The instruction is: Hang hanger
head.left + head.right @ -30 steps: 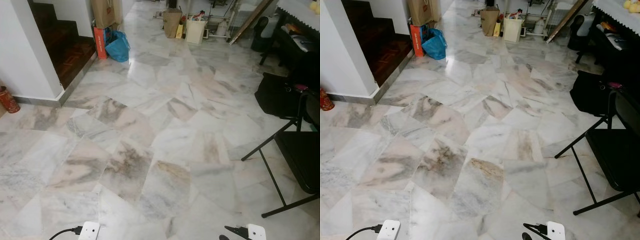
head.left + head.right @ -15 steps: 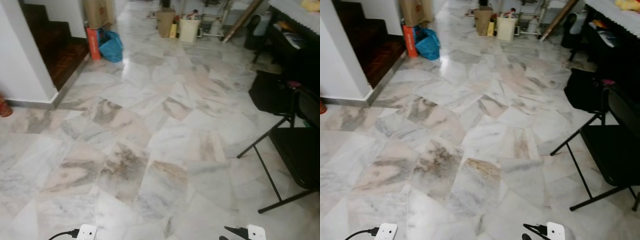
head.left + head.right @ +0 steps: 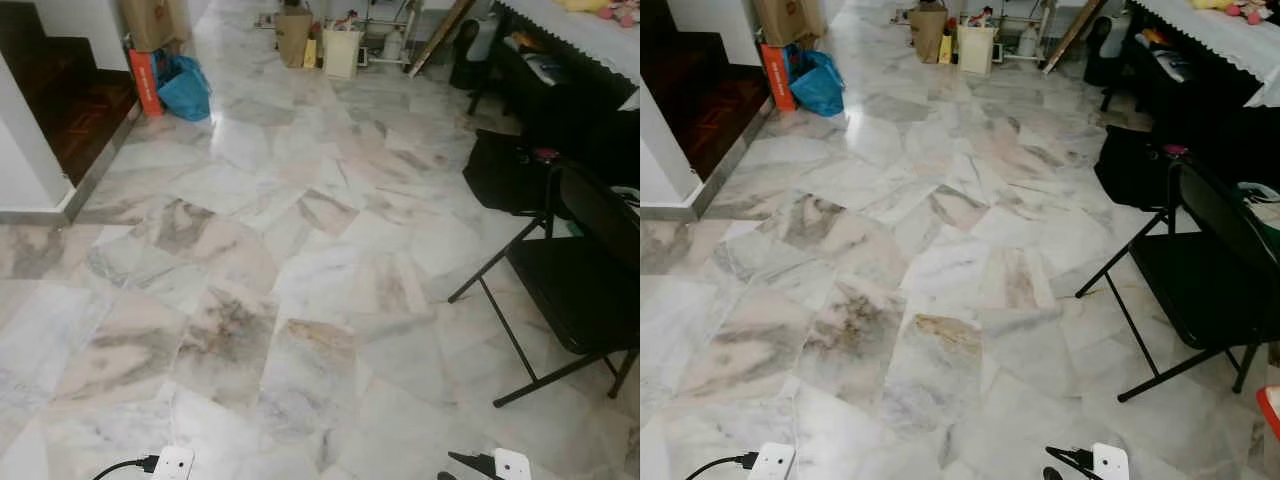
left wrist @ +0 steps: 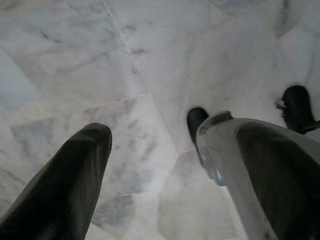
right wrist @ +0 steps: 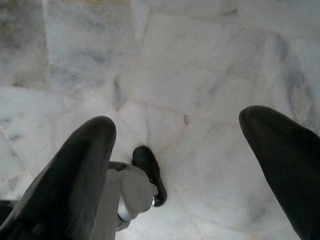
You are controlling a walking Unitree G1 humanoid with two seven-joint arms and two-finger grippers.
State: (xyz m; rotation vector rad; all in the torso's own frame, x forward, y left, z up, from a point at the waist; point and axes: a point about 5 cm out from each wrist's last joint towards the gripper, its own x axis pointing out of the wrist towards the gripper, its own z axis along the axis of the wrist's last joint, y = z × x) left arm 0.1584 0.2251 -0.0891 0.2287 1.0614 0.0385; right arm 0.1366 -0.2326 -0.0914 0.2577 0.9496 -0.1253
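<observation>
Both arms hang low with their wrists at the near edge of the head views, over the marble floor (image 3: 300, 250). The left gripper (image 4: 170, 145) points down at a slant, its two black fingers (image 4: 75, 175) spread wide with nothing between them. The right gripper (image 5: 180, 145) also points down, fingers (image 5: 280, 150) wide apart and empty. The robot's dark feet and silver lower legs appear between the fingers in both wrist views. No hanger can be made out in any view, and no rail or hook to receive one is identifiable, so the direction from the fingers to the hanger, its long axis and the nearer arm cannot be determined here. Judgement: the task is at the locate-and-approach stage, and the grasp cannot be planned until the hanger comes into view. The floor is polished marble in irregular slabs, white and grey with pink-brown veining, glossy and hard. On the right stands a black folding chair (image 3: 1210, 270) with a thin tubular frame and flat matte seat, near a dark tabletop (image 3: 1230, 40) covered by a white cloth. At far left a blue plastic bag (image 3: 185, 88), soft and crumpled, sits beside an orange box (image 3: 146, 80) at the foot of dark wooden stairs (image 3: 70, 110). Cartons and paper bags (image 3: 318, 40) stand at the far end of the floor.
</observation>
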